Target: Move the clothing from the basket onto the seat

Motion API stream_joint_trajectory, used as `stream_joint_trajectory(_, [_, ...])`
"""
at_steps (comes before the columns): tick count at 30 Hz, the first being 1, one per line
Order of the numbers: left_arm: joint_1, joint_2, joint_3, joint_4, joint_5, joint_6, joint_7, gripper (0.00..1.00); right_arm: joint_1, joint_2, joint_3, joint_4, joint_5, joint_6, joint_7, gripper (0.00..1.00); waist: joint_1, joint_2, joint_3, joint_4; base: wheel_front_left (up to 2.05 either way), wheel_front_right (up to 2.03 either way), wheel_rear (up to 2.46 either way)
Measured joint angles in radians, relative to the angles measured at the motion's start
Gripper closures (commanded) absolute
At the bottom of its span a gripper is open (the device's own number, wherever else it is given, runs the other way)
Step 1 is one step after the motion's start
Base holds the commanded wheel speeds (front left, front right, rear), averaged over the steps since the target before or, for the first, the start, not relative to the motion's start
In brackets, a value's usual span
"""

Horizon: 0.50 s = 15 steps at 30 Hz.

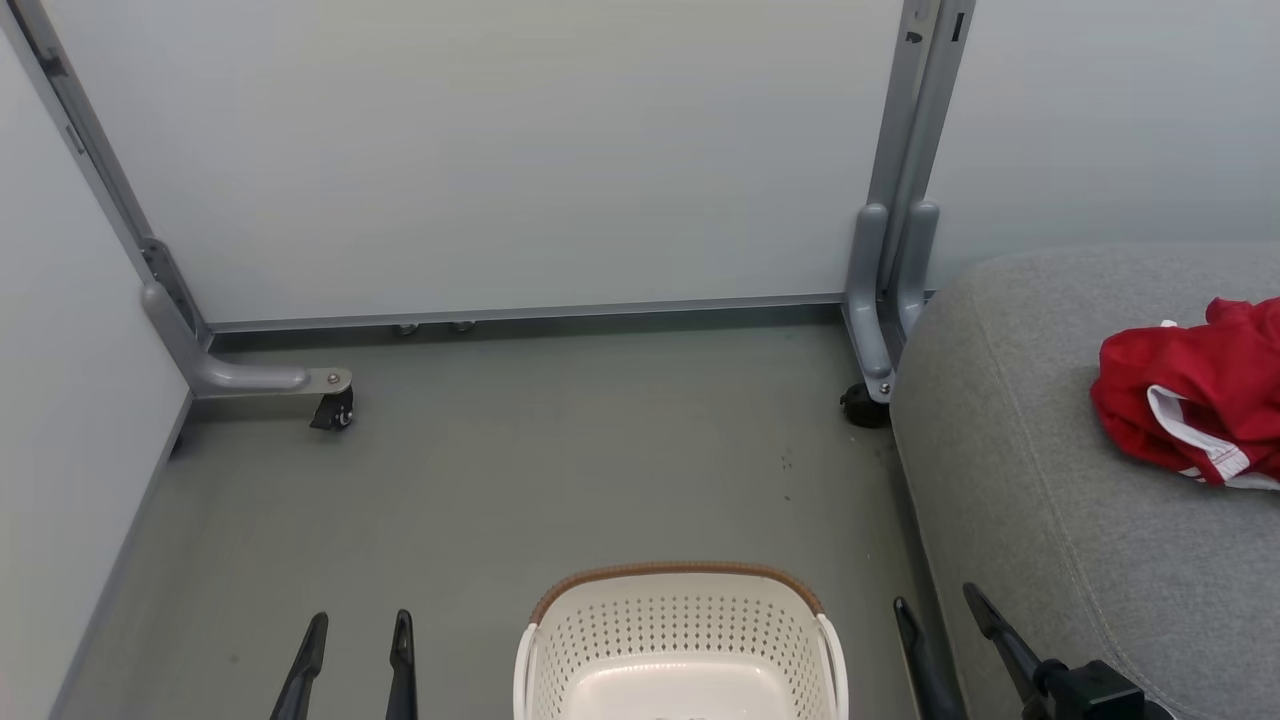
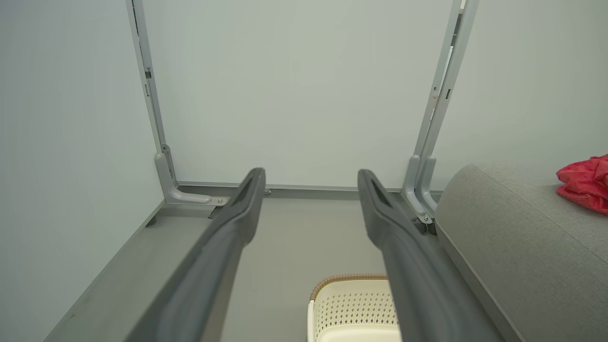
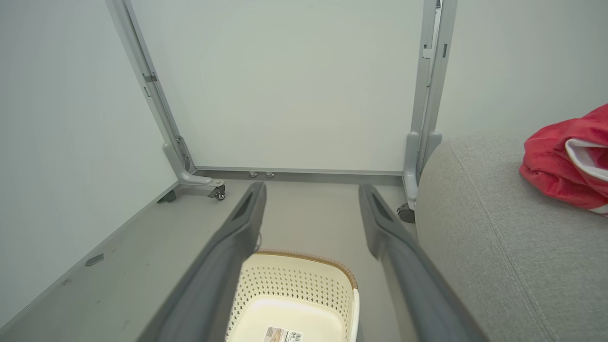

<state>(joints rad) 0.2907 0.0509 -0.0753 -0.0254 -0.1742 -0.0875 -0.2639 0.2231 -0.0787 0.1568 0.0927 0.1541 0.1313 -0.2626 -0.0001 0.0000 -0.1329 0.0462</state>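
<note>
The red clothing (image 1: pixel 1195 405) with white trim lies bunched on the grey seat (image 1: pixel 1050 520) at the right; it also appears as the clothing (image 2: pixel 586 183) and the clothing (image 3: pixel 565 164) in the wrist views. The cream basket (image 1: pixel 680 645) stands on the floor at the bottom centre, its visible inside bare but for a label; the same basket (image 3: pixel 294 299) lies under my right fingers. My left gripper (image 1: pixel 360 630) is open to the basket's left. My right gripper (image 1: pixel 940 605) is open between basket and seat. Both hold nothing.
White partition panels on grey wheeled frames (image 1: pixel 880 300) wall in the floor (image 1: pixel 520 470) at the back and left. One caster (image 1: pixel 333 410) sits at the back left, another caster (image 1: pixel 862 405) beside the seat's corner.
</note>
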Motion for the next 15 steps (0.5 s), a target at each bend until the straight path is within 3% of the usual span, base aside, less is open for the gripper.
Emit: stream_joint_trajectory(15, [0.011, 0.000, -0.022, 0.020, 0.040, -0.015, 0.000, 0.00, 0.008, 0.002, -0.008, 0.000, -0.001, 0.000, 0.000, 0.00, 0.0000, 0.0000, -0.016, -0.026, 0.00, 0.00, 0.00])
